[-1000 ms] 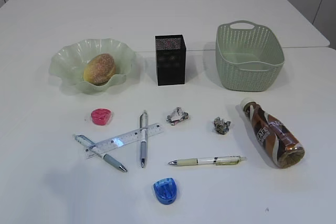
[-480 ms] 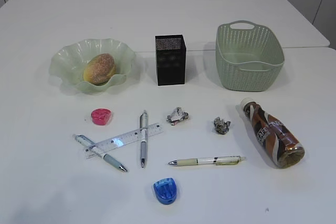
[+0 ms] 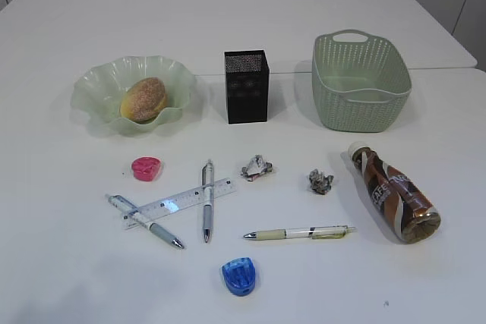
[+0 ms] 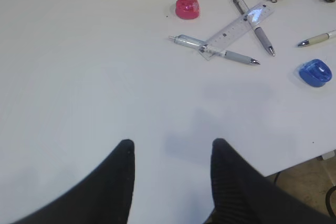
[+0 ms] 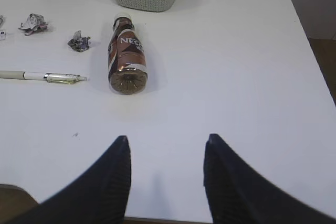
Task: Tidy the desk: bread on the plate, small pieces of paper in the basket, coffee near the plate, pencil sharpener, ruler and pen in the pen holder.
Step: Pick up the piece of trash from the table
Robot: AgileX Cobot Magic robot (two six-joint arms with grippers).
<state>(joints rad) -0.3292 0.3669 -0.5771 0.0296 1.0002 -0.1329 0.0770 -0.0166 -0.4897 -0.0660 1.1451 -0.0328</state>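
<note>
The bread [image 3: 143, 99] lies in the wavy green plate [image 3: 99, 81] at the back left of the desk [image 3: 68, 263]. The black mesh pen holder [image 3: 246, 86] and the green woven basket [image 3: 359, 81] stand behind. Two paper balls [image 3: 257, 166] [image 3: 320, 180] lie mid-desk. The coffee bottle [image 3: 393, 191] lies on its side at the right. Two pens lie across the clear ruler [image 3: 180, 202]; a third pen [image 3: 300, 232] lies nearby. A pink sharpener [image 3: 146, 168] and a blue sharpener [image 3: 238, 275] lie loose. My left gripper [image 4: 171, 148] and right gripper [image 5: 166, 142] are open and empty, out of the exterior view.
The desk's near edge shows at the bottom of both wrist views, with its right edge [image 5: 310, 51] in the right wrist view. A second white table [image 3: 243, 5] adjoins at the back.
</note>
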